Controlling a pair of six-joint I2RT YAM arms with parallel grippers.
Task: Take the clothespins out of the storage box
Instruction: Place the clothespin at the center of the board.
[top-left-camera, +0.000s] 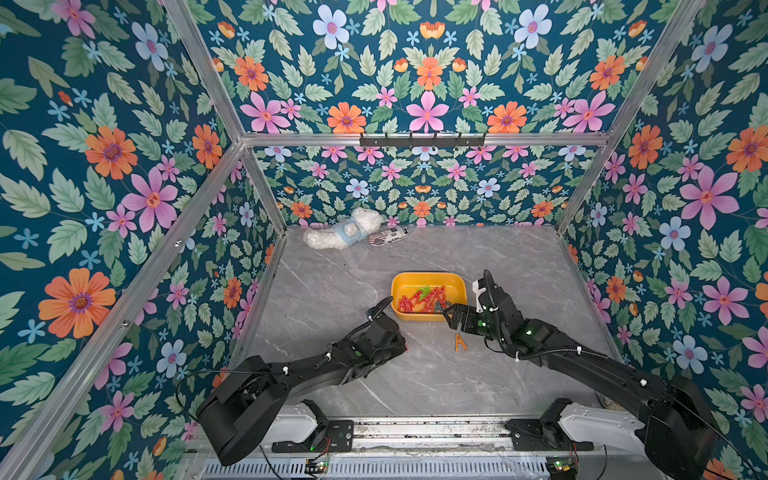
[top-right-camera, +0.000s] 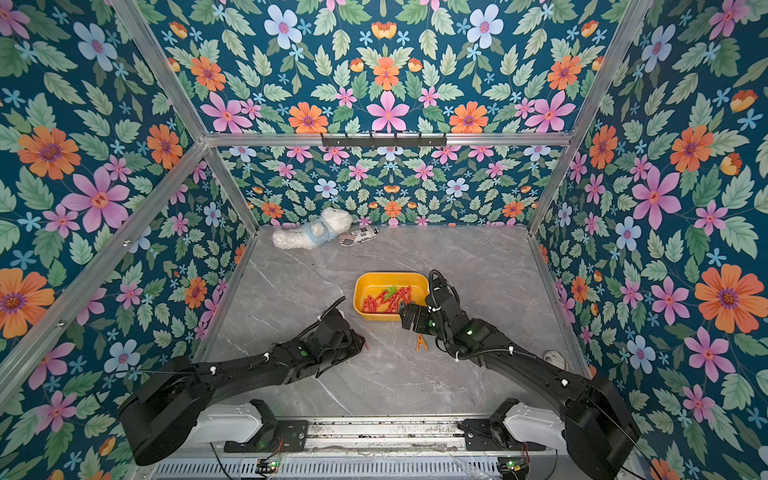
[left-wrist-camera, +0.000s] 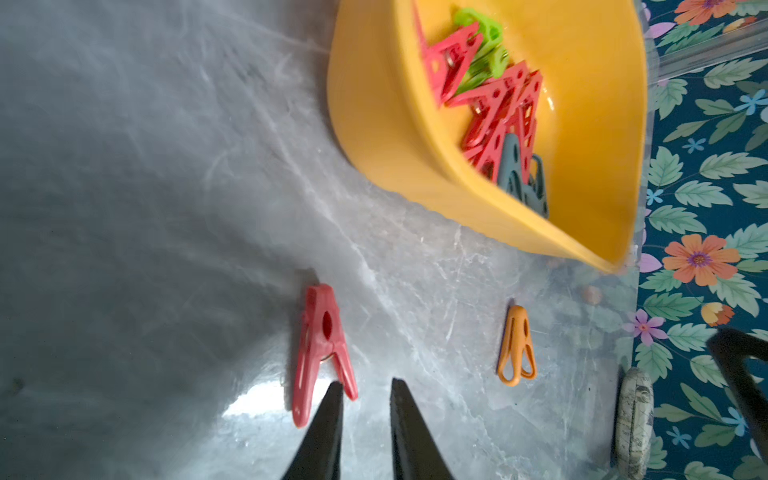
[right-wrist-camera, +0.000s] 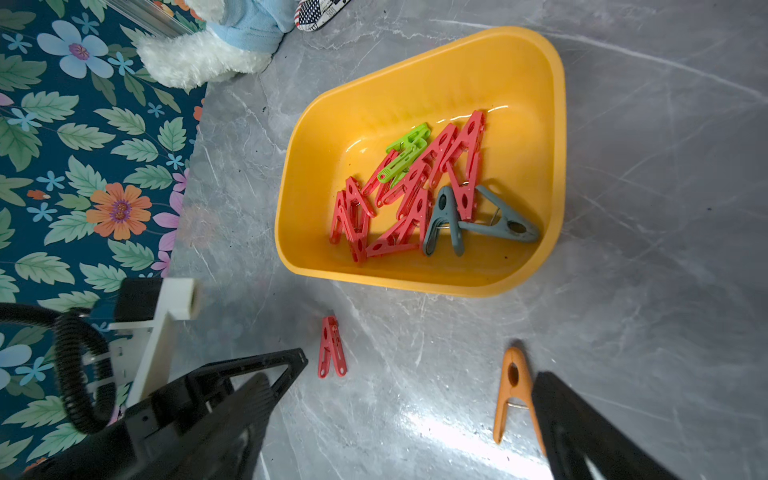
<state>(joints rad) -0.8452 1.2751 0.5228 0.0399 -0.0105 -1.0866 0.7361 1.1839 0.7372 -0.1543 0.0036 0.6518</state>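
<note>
The yellow storage box (top-left-camera: 428, 275) (top-right-camera: 390, 274) (right-wrist-camera: 415, 282) sits mid-table and holds a pile of clothespins (top-left-camera: 422, 300) (right-wrist-camera: 415, 195) (left-wrist-camera: 498, 104), mostly red with some green and grey-blue. A red clothespin (left-wrist-camera: 322, 349) (right-wrist-camera: 331, 347) and an orange clothespin (top-left-camera: 459, 343) (left-wrist-camera: 516, 345) (right-wrist-camera: 513, 390) lie on the table in front of the box. My left gripper (left-wrist-camera: 366, 383) (top-left-camera: 397, 343) hovers low beside the red clothespin, its jaws a little apart with nothing between them. My right gripper (right-wrist-camera: 401, 378) (top-left-camera: 451, 311) is wide open over the box's near right corner, empty.
A white plush toy in a blue vest (top-left-camera: 345, 232) and a small patterned item (top-left-camera: 388, 235) lie by the back wall. A black hook rail (top-left-camera: 422, 140) is fixed to the back frame. A long patterned object (top-right-camera: 555, 357) sits at the table's right edge. Floral walls enclose the table.
</note>
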